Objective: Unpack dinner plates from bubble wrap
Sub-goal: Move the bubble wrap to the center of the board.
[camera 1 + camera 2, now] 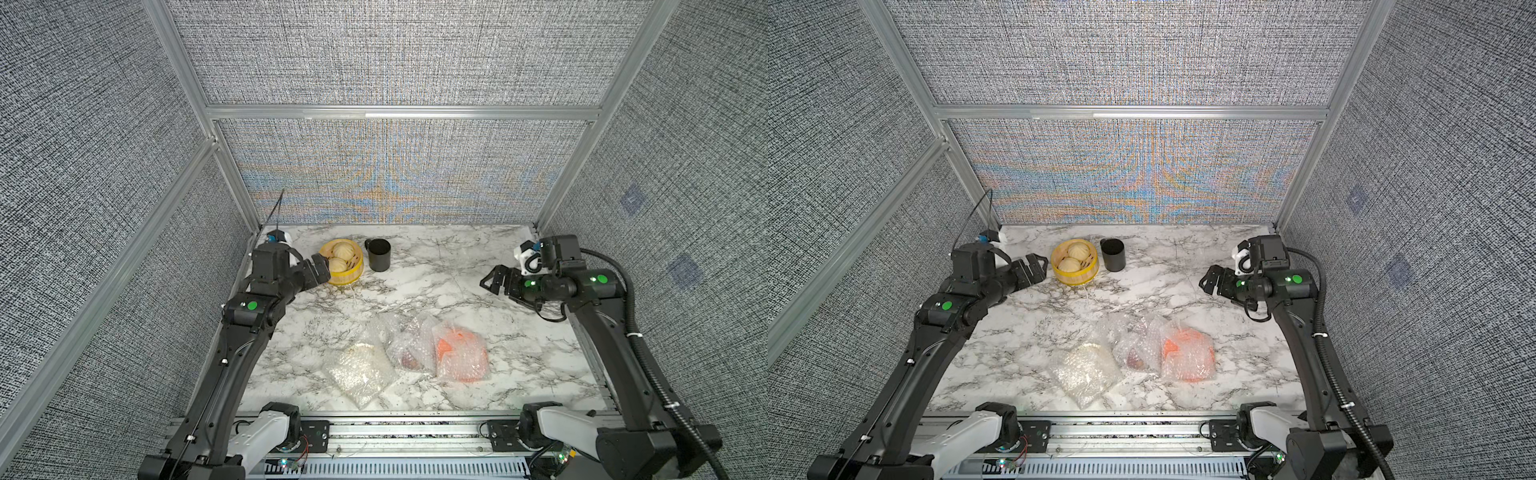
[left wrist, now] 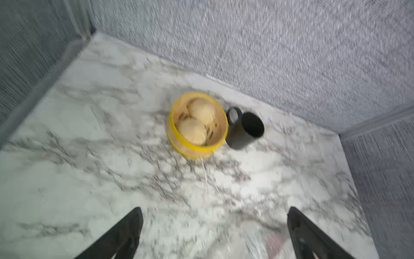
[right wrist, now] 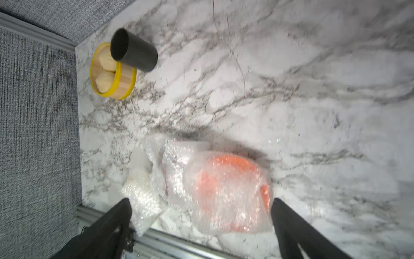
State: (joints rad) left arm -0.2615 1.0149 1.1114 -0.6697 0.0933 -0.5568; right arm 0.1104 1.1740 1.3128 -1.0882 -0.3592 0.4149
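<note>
Top views: marble-patterned table (image 1: 457,274). Three clear bubble wrap (image 1: 359,372) bundles lie side by side at front centre, enclosing the dinner plates (image 1: 409,360); the bright orange round plate (image 1: 459,353) is rightmost. The left gripper (image 1: 322,268) is beside a yellow round steamer basket (image 1: 343,259) and a black mug (image 1: 378,253). The right gripper (image 1: 492,282) is well apart from the bundles.
Left wrist: left gripper (image 2: 214,208) fingers spread wide, empty.
Right wrist: right gripper (image 3: 201,199) likewise, the wrapped orange plate (image 3: 228,179) showing between them.

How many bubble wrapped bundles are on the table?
3, in a row at the front: a whitish bundle on the robot's left, a middle bundle showing something dark, an orange bundle on its right. Overlaps could hide more.
</note>
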